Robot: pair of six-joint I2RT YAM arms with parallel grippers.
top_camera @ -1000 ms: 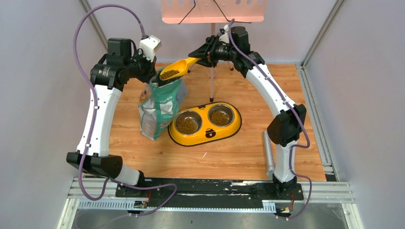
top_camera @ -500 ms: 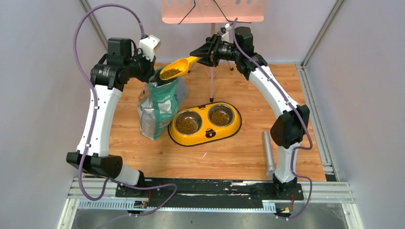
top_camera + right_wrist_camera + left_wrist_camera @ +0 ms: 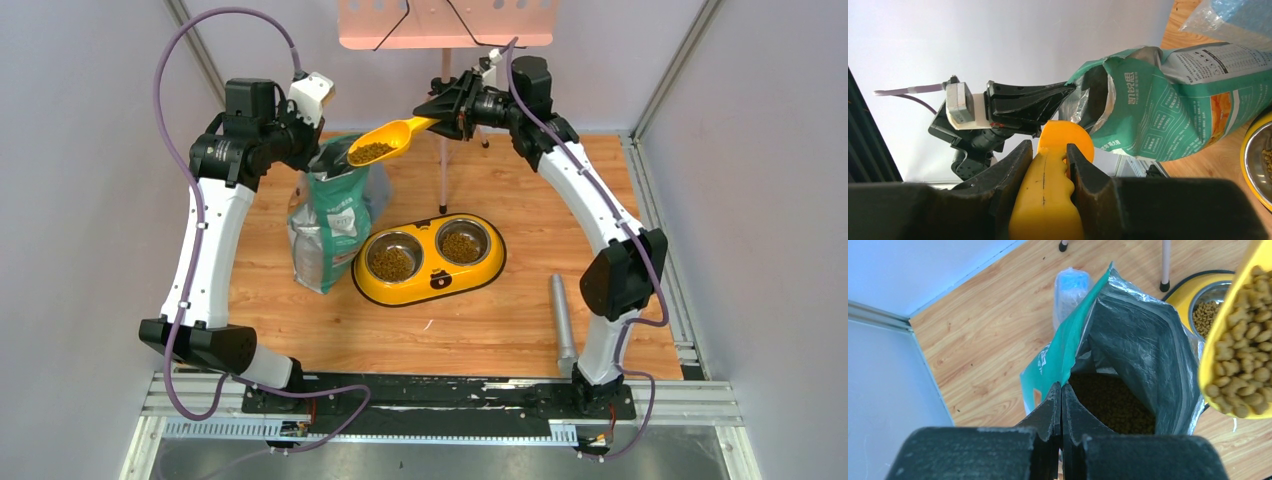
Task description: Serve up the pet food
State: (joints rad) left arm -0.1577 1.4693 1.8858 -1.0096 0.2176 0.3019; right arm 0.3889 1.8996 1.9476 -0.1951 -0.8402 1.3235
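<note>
My right gripper (image 3: 437, 115) is shut on the handle of the orange-yellow scoop (image 3: 384, 141), held in the air just right of the bag mouth. The scoop carries brown pet food (image 3: 371, 152), seen close in the left wrist view (image 3: 1243, 365). My left gripper (image 3: 320, 150) is shut on the rim of the green-and-white bag (image 3: 335, 222), holding it open; its fingers pinch the teal edge (image 3: 1061, 390). More kibble lies inside the bag (image 3: 1113, 405). The yellow double bowl (image 3: 430, 259) holds kibble in both cups. The scoop handle (image 3: 1048, 200) sits between my right fingers.
A grey cylinder (image 3: 562, 318) lies on the wooden floor right of the bowl. A thin stand leg (image 3: 442, 180) rises behind the bowl, under a pink perforated panel (image 3: 445, 25). A clear plastic packet (image 3: 1071, 287) lies behind the bag. Grey walls close in both sides.
My right gripper has carried the full scoop slightly up and to the right, still close to the bag mouth. The left gripper still holds the bag rim; the bag shifted slightly.
</note>
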